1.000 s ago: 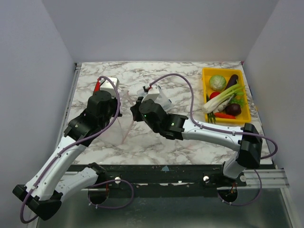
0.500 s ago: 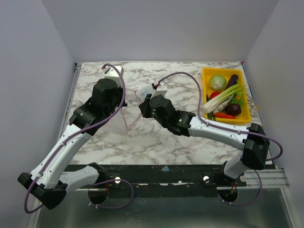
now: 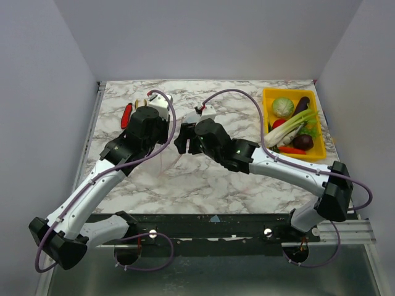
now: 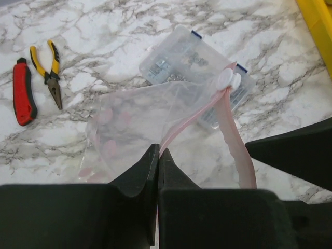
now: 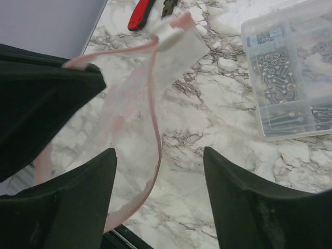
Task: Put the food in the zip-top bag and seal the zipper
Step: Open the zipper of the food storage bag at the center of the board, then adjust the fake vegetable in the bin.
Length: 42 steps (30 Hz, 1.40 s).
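Left claw [image 4: 157, 162] pinching bag [image 4: 132, 116] rim, right claw [image 5: 159, 155] spread.
Bag is clear crinkly film, floppy pink zipper [image 4: 236, 145] curling loose (white slider [image 4: 226, 79] at end) over marbled tabletop [image 4: 290, 67].

Left arm [image 3: 92, 185] stretched forward and inward from its base, left gripper [image 4: 157, 150] with jaws pressed together on the edge of the bag [image 4: 129, 122], right arm [image 3: 284, 168] angled across leftward, right gripper [image 5: 158, 153] with jaws spread wide, the two grippers near each other.
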### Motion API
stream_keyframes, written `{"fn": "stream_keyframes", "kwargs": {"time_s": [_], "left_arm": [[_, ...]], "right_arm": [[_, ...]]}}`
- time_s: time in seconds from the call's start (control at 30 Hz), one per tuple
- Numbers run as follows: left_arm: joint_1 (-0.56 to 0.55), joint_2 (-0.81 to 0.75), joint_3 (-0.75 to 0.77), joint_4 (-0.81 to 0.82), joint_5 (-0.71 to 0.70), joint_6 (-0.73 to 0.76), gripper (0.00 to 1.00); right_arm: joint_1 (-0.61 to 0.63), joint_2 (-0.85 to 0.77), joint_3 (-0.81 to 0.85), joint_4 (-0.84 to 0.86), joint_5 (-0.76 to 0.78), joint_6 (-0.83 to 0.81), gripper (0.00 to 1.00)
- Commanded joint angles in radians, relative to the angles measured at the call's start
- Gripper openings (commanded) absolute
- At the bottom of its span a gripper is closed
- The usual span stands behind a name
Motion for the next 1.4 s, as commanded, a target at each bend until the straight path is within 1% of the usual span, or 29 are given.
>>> {"fn": "stream_keyframes", "kwargs": {"time_s": [0.0, 0.03, 0.07, 0.2, 0.27, 0.37, 0.47, 0.53, 0.57, 0.67, 0.73, 0.8, 0.9, 1.03, 1.13, 1.27, 1.37], "left_arm": [[-0.003, 0.038, -0.036, 0.025, 0.045, 0.012, 0.0], [-0.002, 0.047, -0.027, 0.019, 0.045, 0.007, 0.0], [-0.003, 0.057, -0.024, 0.016, 0.047, -0.001, 0.0], [-0.003, 0.07, -0.015, 0.0, 0.09, -0.033, 0.0], [-0.003, 0.07, -0.018, 0.009, 0.11, -0.038, 0.0], [-0.002, 0.088, -0.008, -0.001, 0.121, -0.046, 0.0], [-0.002, 0.102, 0.003, -0.013, 0.149, -0.052, 0.0], [-0.003, 0.101, -0.001, -0.01, 0.152, -0.055, 0.0], [-0.002, 0.1, -0.001, -0.01, 0.153, -0.055, 0.0], [-0.003, 0.093, -0.005, -0.01, 0.16, -0.058, 0.0], [-0.002, 0.088, -0.008, -0.006, 0.164, -0.06, 0.0], [-0.003, 0.083, -0.014, -0.005, 0.172, -0.062, 0.0], [-0.002, 0.075, -0.016, -0.004, 0.183, -0.065, 0.0], [-0.002, 0.067, -0.017, -0.001, 0.195, -0.068, 0.0], [-0.002, 0.067, -0.016, -0.001, 0.2, -0.07, 0.0], [-0.002, 0.06, -0.018, -0.002, 0.204, -0.07, 0.0], [-0.003, 0.058, -0.02, -0.001, 0.205, -0.07, 0.0]], "right_arm": [[-0.002, -0.112, -0.003, -0.106, -0.057, -0.019, 0.74], [-0.003, -0.138, -0.026, -0.11, -0.041, -0.032, 0.8], [-0.003, -0.17, -0.049, -0.123, -0.013, -0.039, 0.82], [-0.009, -0.298, -0.146, -0.178, 0.195, -0.059, 0.9], [-0.045, -0.368, -0.189, -0.208, 0.259, -0.052, 0.92], [-0.154, -0.473, -0.273, -0.226, 0.29, -0.034, 0.92], [-0.323, -0.539, -0.341, -0.226, 0.253, -0.023, 0.9], [-0.464, -0.554, -0.373, -0.226, 0.204, -0.03, 0.9], [-0.516, -0.551, -0.387, -0.225, 0.19, -0.031, 0.9], [-0.71, -0.502, -0.407, -0.228, 0.088, -0.019, 0.9], [-0.817, -0.448, -0.413, -0.235, 0.004, -0.007, 0.9], [-0.877, -0.383, -0.411, -0.24, -0.038, -0.009, 0.9], [-0.895, -0.281, -0.386, -0.231, -0.072, -0.029, 0.9], [-0.898, -0.21, -0.365, -0.18, -0.111, 0.016, 0.93], [-0.898, -0.158, -0.352, -0.165, -0.096, 0.061, 0.97], [-0.898, -0.106, -0.336, -0.184, -0.036, 0.111, 0.97], [-0.898, -0.103, -0.356, -0.153, 0.0, 0.119, 0.97]]}}
